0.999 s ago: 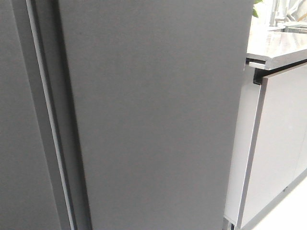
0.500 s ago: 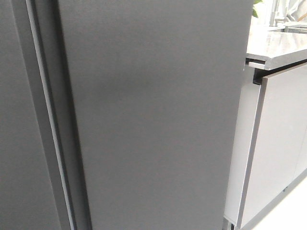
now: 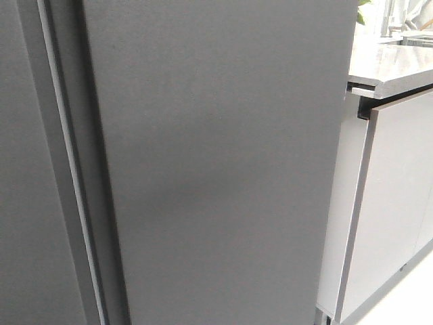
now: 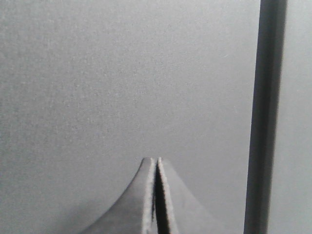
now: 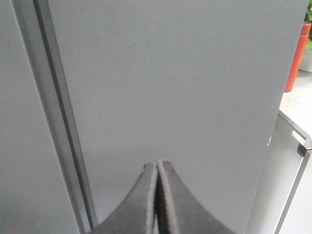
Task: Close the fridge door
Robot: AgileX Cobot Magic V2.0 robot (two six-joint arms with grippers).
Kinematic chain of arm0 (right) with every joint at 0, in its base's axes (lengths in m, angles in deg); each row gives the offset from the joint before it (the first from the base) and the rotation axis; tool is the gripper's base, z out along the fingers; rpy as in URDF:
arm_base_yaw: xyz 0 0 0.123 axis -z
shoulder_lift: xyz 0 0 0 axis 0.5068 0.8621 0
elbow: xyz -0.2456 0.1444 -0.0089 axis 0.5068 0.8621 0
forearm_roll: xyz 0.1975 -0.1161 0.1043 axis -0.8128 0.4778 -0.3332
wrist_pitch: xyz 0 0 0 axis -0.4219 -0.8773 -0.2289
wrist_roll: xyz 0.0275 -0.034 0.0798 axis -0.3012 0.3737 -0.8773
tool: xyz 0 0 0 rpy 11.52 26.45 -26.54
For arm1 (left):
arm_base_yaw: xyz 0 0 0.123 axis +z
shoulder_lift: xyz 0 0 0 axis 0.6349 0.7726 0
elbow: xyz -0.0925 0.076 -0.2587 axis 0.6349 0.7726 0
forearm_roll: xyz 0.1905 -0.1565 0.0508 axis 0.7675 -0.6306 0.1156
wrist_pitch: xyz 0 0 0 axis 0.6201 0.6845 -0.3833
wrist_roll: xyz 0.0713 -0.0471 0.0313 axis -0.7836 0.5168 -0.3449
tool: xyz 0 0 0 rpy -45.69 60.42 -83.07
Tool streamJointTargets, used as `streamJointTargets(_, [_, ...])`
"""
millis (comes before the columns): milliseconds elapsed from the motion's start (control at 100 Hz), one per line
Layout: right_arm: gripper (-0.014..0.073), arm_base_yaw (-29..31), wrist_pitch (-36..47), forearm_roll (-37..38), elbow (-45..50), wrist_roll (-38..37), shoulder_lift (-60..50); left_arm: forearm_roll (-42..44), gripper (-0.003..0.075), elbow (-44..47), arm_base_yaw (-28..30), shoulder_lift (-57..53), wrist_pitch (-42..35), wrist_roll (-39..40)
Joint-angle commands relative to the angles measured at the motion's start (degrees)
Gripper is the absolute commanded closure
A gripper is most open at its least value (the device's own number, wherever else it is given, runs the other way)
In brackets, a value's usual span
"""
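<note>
So nearest to the cameras you've got both grippers, and both have their fingers pressed flat together with nothing between them. The left gripper points at a plain grey panel with a dark vertical gap off to one side; I honestly can't tell from that view alone whether it's touching the panel or just hanging close. The right gripper, same pinched-together fingers, faces the fridge door, tips close to the surface, contact unclear too.

Next out is the fridge door itself, which fills most of the front view: big flat matte dark-grey slab, no handle. The seam between the two fridge doors and a thin pale line sit toward the left, next to the other dark panel. Its right edge stands in front of the glossy light-grey cabinet front and covers part of the counter's near-left corner, but my read is it's already shut, and the fridge just stands out past the cabinet line.

Farther back is the counter, its front edge running off to the right, with something red-orange and a bit of green plant behind it in the right wrist view.

Progress-wise: I'd guess the door is already closed. Nothing looks left to push; that left-hand gap is just the seam between the closed doors. Neither arm shows in the front view, so hard to say which one did the pushing.
</note>
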Motion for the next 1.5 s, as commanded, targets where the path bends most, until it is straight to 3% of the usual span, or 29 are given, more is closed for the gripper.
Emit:
streamJointTargets(0, [0.0638,0.4,3.9,1.1,-1.2,-0.1,0.4,-0.2,0.074,2.0,-0.4,-0.6,-4.2,0.2])
streamJointTargets(280, [0.0638,0.4,3.9,1.1,-1.2,-0.1,0.4,-0.2,0.074,2.0,-0.4,-0.6,-4.2,0.2])
streamJointTargets(500, [0.0638,0.4,3.4,6.5,-0.7,0.0,0.2,-0.2,0.074,2.0,-0.4,-0.6,-4.2,0.2])
streamJointTargets(640, [0.0638,4.0,5.5,7.2,2.0,0.0,-1.2,-0.2,0.074,2.0,-0.4,-0.6,-4.2,0.2])
streamJointTargets(899, [0.0638,19.3,18.8,6.2,18.5,-0.1,-9.1,-0.2,0.074,2.0,-0.4,-0.6,-4.2,0.2])
streamJointTargets(1249, [0.0638,26.4,31.2,2.9,39.4,-0.1,-18.4,-0.2,0.074,2.0,-0.4,-0.6,-4.2,0.2])
streamJointTargets(1489, [0.0638,31.7,34.1,-1.8,46.8,-0.1,-21.2,-0.2,0.074,2.0,-0.4,-0.6,-4.2,0.2])
